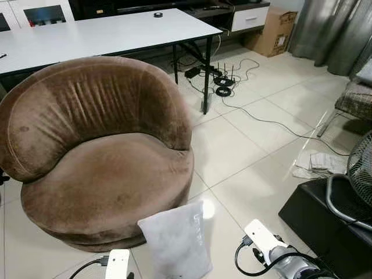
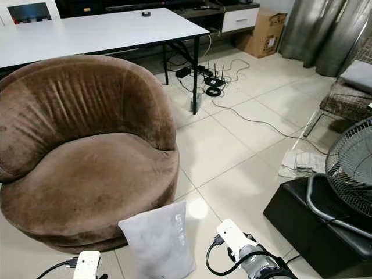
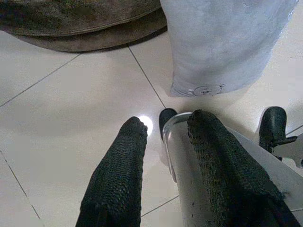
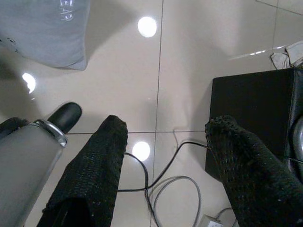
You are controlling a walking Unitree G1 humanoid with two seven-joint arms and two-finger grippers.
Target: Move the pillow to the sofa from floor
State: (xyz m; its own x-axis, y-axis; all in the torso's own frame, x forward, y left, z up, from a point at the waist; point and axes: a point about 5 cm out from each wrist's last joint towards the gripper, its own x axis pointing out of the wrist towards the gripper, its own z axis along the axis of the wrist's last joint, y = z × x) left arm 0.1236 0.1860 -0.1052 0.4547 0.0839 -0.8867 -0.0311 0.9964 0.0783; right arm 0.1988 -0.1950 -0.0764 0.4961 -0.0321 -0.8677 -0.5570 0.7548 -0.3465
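A grey pillow stands on the tiled floor, leaning against the front of the round brown sofa. The sofa's seat is bare. Both arms hang low at the bottom of the eye views, one on each side of the pillow. In the left wrist view my left gripper is open above the tiles, with the pillow a short way beyond its fingertips. My right gripper is open above the floor, holding nothing, and the pillow lies off to one side of it.
A white table stands behind the sofa. Cables and a router lie on the floor beside it. At the right are a fan on a black box, a crumpled cloth, a chair and a cardboard box.
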